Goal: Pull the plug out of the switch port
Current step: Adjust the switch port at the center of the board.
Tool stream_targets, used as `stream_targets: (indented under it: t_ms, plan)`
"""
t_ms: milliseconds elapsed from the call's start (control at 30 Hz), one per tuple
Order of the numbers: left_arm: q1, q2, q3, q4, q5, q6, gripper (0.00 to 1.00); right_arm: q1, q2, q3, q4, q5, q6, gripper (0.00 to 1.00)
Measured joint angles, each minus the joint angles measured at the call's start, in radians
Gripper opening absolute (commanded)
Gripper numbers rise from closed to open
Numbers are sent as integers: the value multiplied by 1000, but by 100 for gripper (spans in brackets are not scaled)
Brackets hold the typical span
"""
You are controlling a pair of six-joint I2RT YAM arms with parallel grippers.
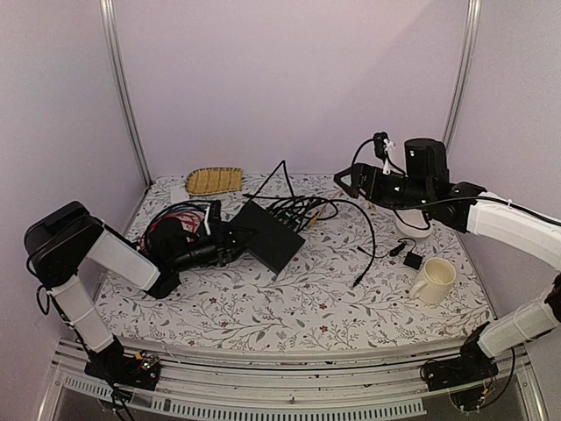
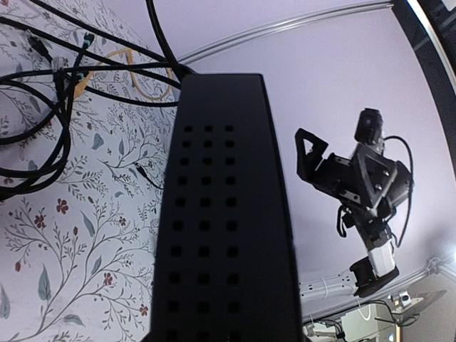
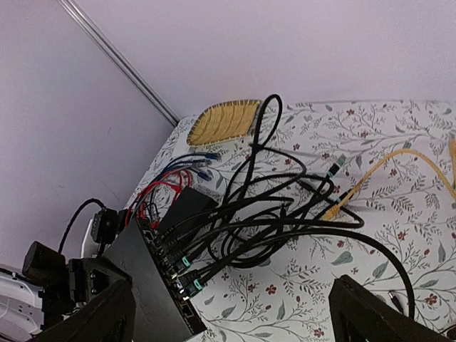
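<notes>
The left fingers point(image 1: 226, 241) seem to clamp the switch point(image 1: 273, 235) near the middle of the counter point(image 1: 289, 303); their tips are hidden. The right fingers point(image 3: 377, 317) are spread wide, off the plugs point(image 3: 184, 265).

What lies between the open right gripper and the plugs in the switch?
Only a loose tangle of black cables with a yellow one among them spreads between the raised right gripper and the plugs in the switch; nothing else visible blocks the way.

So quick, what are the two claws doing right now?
Left gripper: closed on the edge of the switch box.
Right gripper: open, holding nothing.
</notes>
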Motion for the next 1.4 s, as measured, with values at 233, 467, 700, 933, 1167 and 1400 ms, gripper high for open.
stream_targets:
  t_ms: [233, 467, 700, 933, 1167, 1400]
  plan:
    - [0, -15, 60, -114, 8, 29, 0, 26, -193, -266, 233, 269, -193, 72]
    - [0, -47, 84, -184, -2, 49, 0, -24, -201, -340, 323, 102, -202, 58]
    - [0, -23, 135, -180, 3, 40, 0, -12, -182, -359, 365, -157, -40, 60]
    - [-7, 60, 204, -163, 25, 21, 0, -2, -38, -437, 512, -394, 195, 65]
    - [-12, 95, 237, -146, 47, 2, 0, 0, 63, -440, 660, -527, 333, 66]
    - [-16, 119, 262, -124, 66, -13, 0, 0, 154, -440, 765, -581, 415, 66]
